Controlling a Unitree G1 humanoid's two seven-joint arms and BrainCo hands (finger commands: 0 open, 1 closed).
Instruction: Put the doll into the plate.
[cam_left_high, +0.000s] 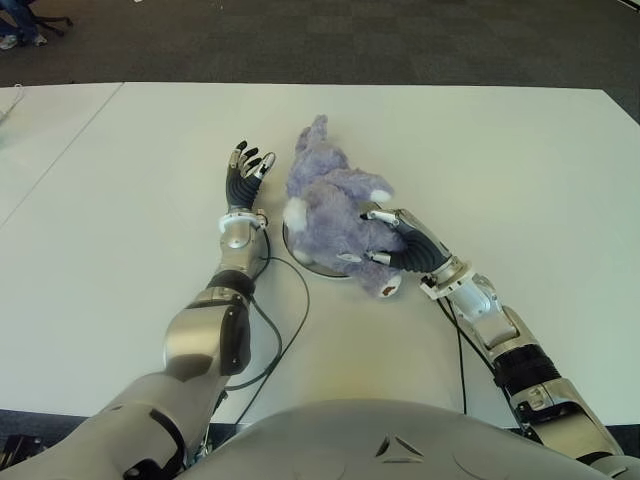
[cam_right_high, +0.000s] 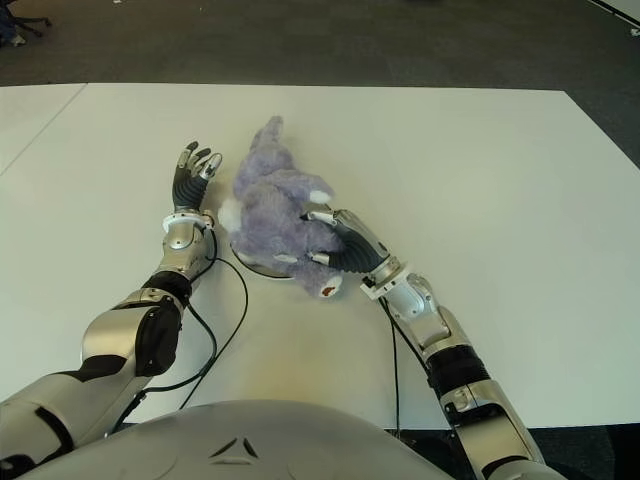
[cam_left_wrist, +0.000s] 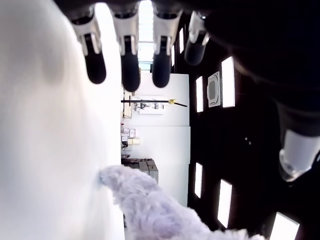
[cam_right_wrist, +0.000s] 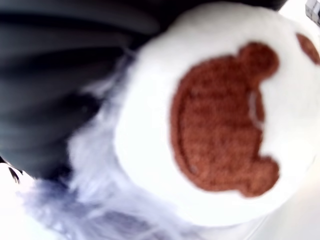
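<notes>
Both arms are reaching forward over the bench (cam_left_high: 520, 170). The left hand (cam_left_high: 246, 172) is pointing away from the body, its fingers spread and holding nothing. The right hand (cam_left_high: 400, 245) is angling inward toward the left, its fingers curling around the doll (cam_left_high: 335, 215) and gripping it.

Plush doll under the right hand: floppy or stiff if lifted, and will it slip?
Probably floppy: the doll sprawls past the plate rim, limbs splayed. Likely light and unbreakable, being fluffy plush. Slipping seems unlikely, since the right hand fingers sink into fur. The left hand hangs open beside it.
</notes>
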